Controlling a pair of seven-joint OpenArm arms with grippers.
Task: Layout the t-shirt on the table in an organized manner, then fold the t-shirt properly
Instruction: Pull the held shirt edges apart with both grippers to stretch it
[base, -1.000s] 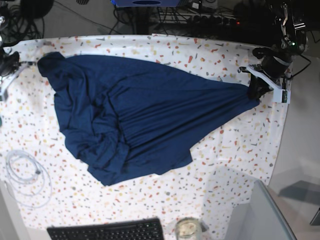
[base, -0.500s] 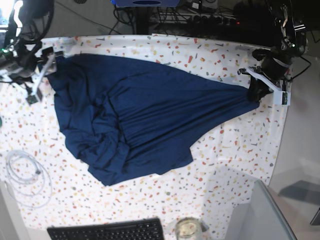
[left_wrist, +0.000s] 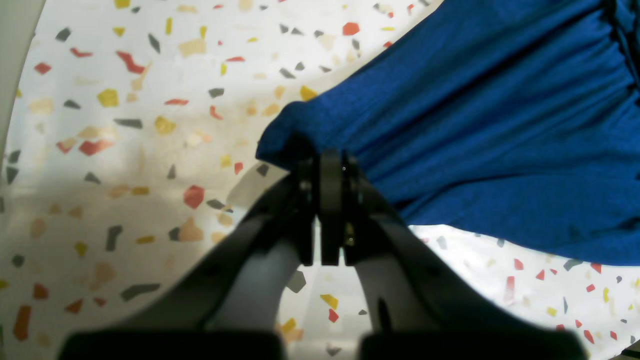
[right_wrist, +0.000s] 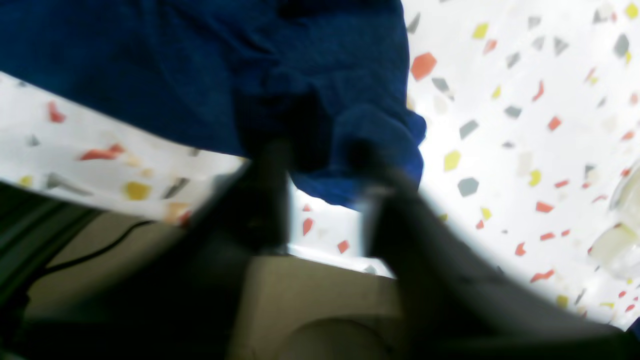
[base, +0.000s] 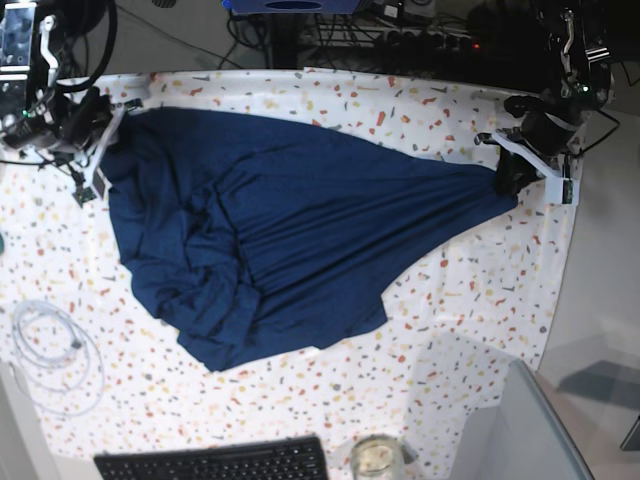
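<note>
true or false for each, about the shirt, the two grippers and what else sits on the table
1. The left gripper is shut on the t-shirt. True.
2. The t-shirt is folded into a neat square. False: it lies spread and wrinkled on the table.
3. A keyboard sits at the table's near edge. True.
4. The right gripper is far from the t-shirt. False: it is at the shirt's edge.
5. A white cable lies on the t-shirt. False: beside it.
</note>
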